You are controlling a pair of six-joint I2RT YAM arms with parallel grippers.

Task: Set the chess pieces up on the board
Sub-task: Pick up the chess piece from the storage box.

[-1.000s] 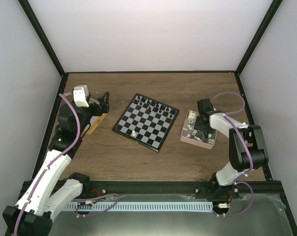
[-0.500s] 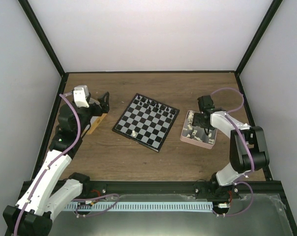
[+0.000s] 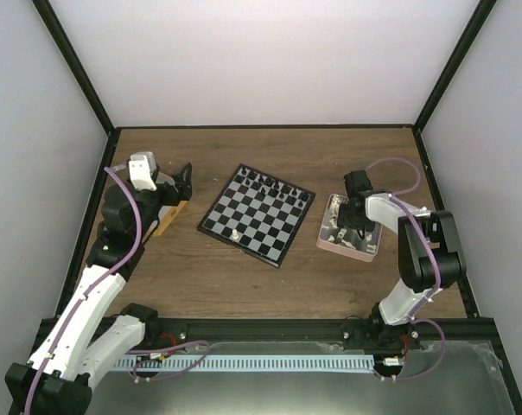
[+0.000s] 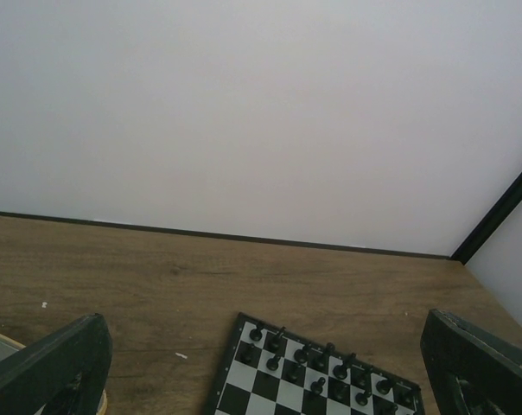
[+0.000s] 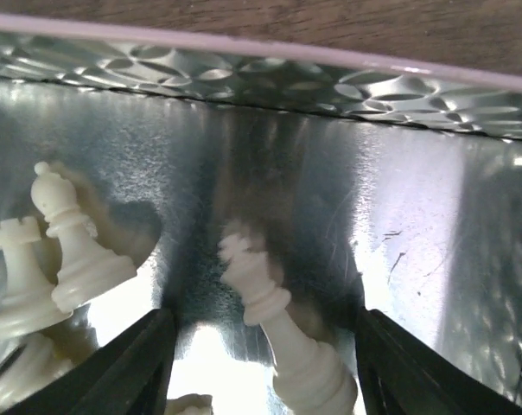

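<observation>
The board [image 3: 257, 214] lies at the table's middle, with black chess pieces [image 3: 271, 184] along its far rows and one cream piece [image 3: 235, 233] near its front edge. The right gripper [image 3: 356, 218] reaches down into the pink tray [image 3: 347, 245]. In the right wrist view, this gripper [image 5: 263, 322] is open. A cream piece [image 5: 283, 333] lies tilted between its fingers, apart from both. Three more cream pieces [image 5: 66, 246] lie at the left. The left gripper [image 3: 180, 181] is open and empty, left of the board. In the left wrist view, the left gripper [image 4: 265, 322] looks over the black pieces [image 4: 317, 367].
A yellow-sided tin [image 3: 172, 217] sits under the left gripper. The tray's shiny metal floor [image 5: 434, 225] and pink rim [image 5: 244, 45] closely surround the right fingers. Black frame posts and white walls enclose the table.
The right wrist has shifted slightly left and lowered further into the tray. The left arm has not moved.
</observation>
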